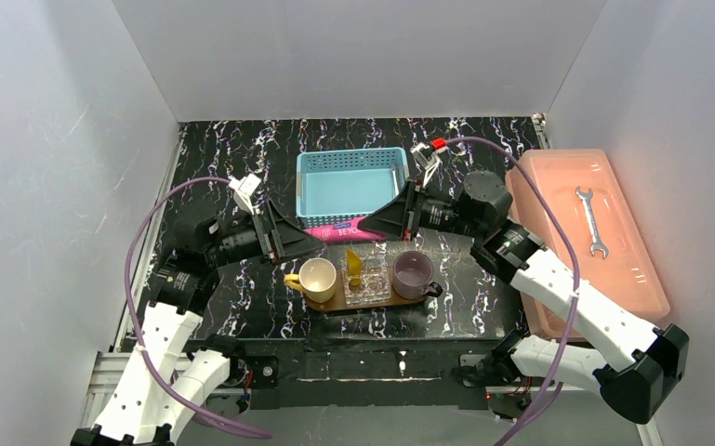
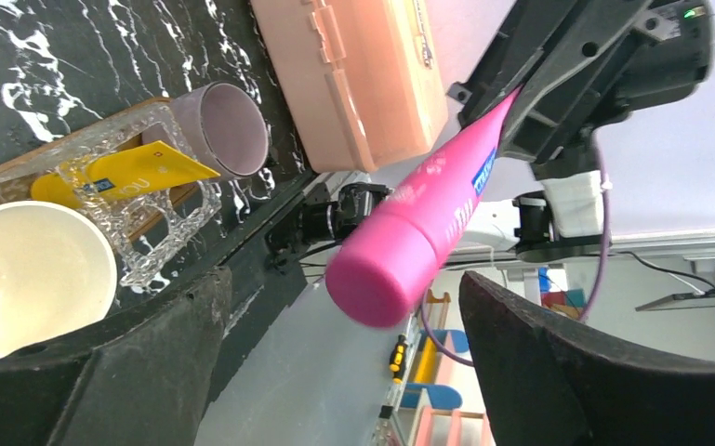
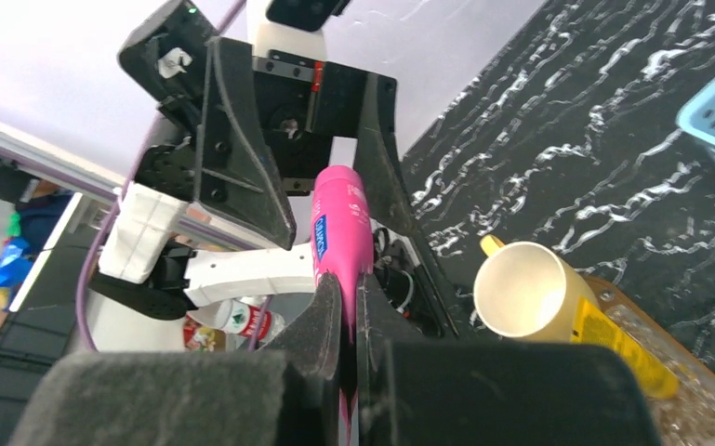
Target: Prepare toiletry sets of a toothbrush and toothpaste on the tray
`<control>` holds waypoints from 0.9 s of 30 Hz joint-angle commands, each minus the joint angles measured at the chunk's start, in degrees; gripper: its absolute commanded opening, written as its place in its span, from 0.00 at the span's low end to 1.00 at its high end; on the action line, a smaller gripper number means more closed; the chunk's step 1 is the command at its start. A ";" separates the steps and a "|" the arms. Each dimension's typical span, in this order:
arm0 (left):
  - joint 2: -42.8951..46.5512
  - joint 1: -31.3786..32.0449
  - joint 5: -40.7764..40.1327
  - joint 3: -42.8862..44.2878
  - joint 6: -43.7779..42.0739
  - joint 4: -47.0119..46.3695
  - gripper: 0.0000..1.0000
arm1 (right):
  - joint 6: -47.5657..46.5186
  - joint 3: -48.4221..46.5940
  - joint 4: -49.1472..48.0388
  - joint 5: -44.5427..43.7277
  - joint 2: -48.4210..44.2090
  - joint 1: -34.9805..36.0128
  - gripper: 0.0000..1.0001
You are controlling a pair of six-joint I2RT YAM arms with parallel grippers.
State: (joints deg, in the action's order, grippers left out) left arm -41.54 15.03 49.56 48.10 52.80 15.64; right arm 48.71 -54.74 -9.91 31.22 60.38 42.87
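From above, the magenta-pink flat toothpaste tube [image 1: 339, 224] hangs level over the desk's middle, just on the far-edge side of the dark-brown wooden oblong tray [image 1: 330, 305], its long axis running left to right between your arms.

Left wrist view: your left gripper [image 2: 342, 290] gapes open, the cap end poking between its fingers.

Right wrist view: your right gripper [image 3: 349, 311] pinches the crimped end, so the left is probably letting go.

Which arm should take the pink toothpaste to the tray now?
Probably right: the right gripper is already shut on the flat end of the pink toothpaste. The left gripper is open, its fingers only flanking the cap end.
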 commanded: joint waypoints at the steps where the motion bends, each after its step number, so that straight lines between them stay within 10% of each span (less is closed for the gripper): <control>1: 0.58 -0.01 -2.78 4.30 -9.46 10.80 0.94 | -12.44 -9.46 17.65 -4.76 -1.65 0.19 0.01; 13: 0.43 -0.11 -10.76 6.96 -19.27 21.80 0.98 | -29.49 -28.92 52.97 -21.28 3.89 0.19 0.01; 27: 0.52 -0.07 -22.01 5.63 -27.72 29.71 0.98 | -34.94 -41.17 72.34 -36.26 14.46 6.32 0.01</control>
State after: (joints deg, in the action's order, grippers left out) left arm -41.43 15.03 32.25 53.30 28.75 42.13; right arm 15.64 -91.35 58.50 1.39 73.80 45.36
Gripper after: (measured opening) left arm 0.983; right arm 0.071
